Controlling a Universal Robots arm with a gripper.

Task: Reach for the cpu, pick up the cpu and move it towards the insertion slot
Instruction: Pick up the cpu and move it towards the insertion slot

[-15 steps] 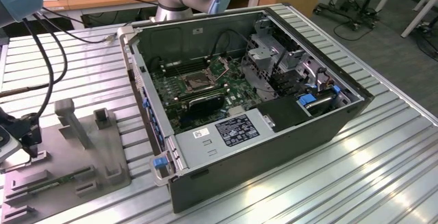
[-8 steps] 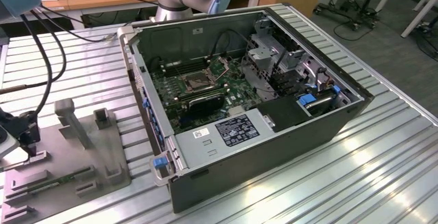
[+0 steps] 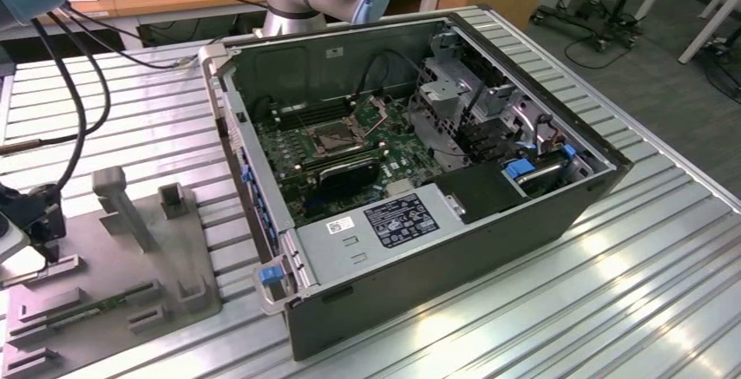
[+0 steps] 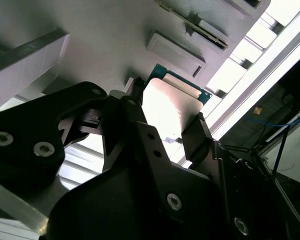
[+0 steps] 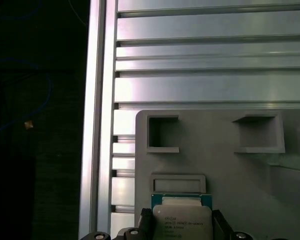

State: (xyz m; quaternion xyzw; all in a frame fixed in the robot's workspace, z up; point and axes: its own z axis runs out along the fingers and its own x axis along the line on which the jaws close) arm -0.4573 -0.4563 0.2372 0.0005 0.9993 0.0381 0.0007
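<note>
Silvery cpu (image 4: 165, 107) — snug between the jaws

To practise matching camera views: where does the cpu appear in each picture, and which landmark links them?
Exterior view: too hidden to tell; gripper over the grey tray, exterior view's left edge.
Second wrist view: cpu above the grey tray, inside the gripper.
First wrist view: cpu next to a shallow rectangular recess.
Shared landmark: the grey tray.
</note>
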